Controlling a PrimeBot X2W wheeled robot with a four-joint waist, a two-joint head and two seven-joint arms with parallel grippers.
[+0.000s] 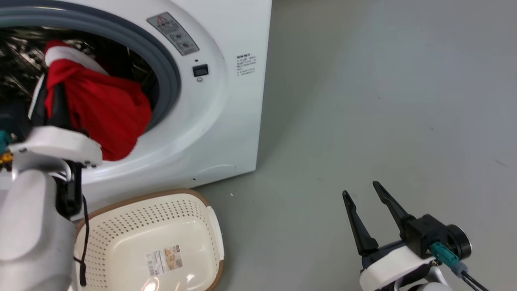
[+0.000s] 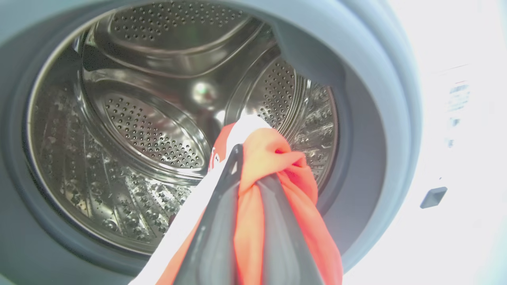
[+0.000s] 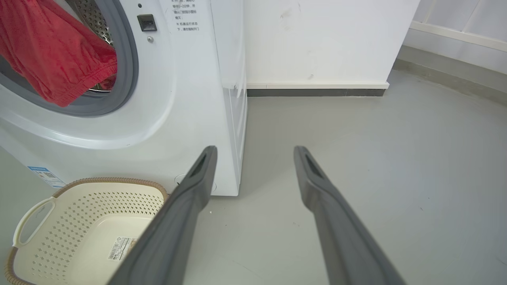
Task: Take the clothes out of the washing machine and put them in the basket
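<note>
A red garment with a white panel, one of the clothes (image 1: 105,109), hangs in the mouth of the washing machine (image 1: 226,121). My left gripper (image 2: 253,170) is shut on it, with the fabric bunched between the fingers and draped over the grey gasket. Behind the garment another red one lies mostly hidden in the steel drum (image 2: 150,130). The cream basket (image 1: 161,214) stands on the floor just below the porthole with nothing in it but a label. My right gripper (image 1: 360,189) hovers open over the floor to the right, holding nothing. The right wrist view shows the clothes (image 3: 55,59) and the basket (image 3: 99,198).
Grey floor (image 1: 383,101) stretches to the right of the machine. A white wall with a dark skirting strip (image 3: 317,92) runs behind it. My pale left forearm (image 1: 28,226) stands beside the basket's left edge.
</note>
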